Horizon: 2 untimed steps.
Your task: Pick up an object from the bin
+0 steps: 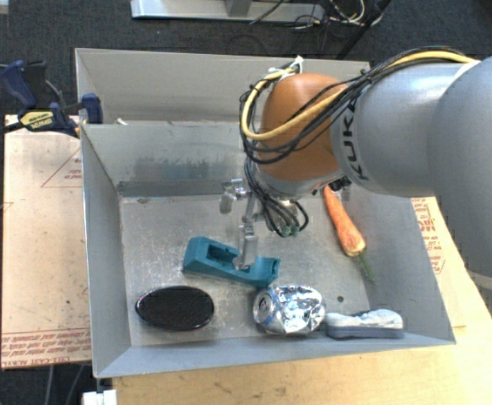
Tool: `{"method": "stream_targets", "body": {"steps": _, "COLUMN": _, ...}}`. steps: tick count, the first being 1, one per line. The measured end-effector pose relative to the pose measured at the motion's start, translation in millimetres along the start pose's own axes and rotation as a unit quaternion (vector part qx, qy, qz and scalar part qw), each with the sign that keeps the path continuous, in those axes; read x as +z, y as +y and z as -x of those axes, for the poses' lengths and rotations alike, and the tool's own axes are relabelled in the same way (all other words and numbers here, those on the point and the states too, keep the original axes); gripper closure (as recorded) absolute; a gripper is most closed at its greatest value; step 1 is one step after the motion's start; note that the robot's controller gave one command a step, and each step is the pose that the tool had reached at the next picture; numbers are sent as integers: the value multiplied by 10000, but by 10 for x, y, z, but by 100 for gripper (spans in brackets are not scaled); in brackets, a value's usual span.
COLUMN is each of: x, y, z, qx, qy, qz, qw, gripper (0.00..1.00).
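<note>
hovering over one teal bracket (pixel 209 260) near one crushed can (pixel 289 309), tool (pixel 247 256) grip unclear.

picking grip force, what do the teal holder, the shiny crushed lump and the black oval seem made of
The teal holder: likely moulded hard plastic; even colour, soft sheen, crisp edges. The shiny crushed lump: thin metal, perhaps a can or foil; crinkled bright facets. The black oval: unclear, maybe plastic or rubber; smooth, dull gloss.
</note>
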State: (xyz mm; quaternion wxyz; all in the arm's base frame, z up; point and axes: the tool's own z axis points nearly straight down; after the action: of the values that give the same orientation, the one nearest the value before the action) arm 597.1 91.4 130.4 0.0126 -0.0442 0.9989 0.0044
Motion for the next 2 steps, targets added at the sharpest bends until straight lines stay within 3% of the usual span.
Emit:
{"method": "stream_targets", "body": {"steps": 1, "x": 499, "y": 104, "z": -61, "qx": -438, "qy": 5, "qz": -22, "qw": 9990, "gripper": 100}}
{"method": "stream_targets", "body": {"steps": 2, "x": 500, "y": 104, "z": -61, "qx": -435, "qy": 5, "qz": -22, "qw": 9991, "gripper": 100}}
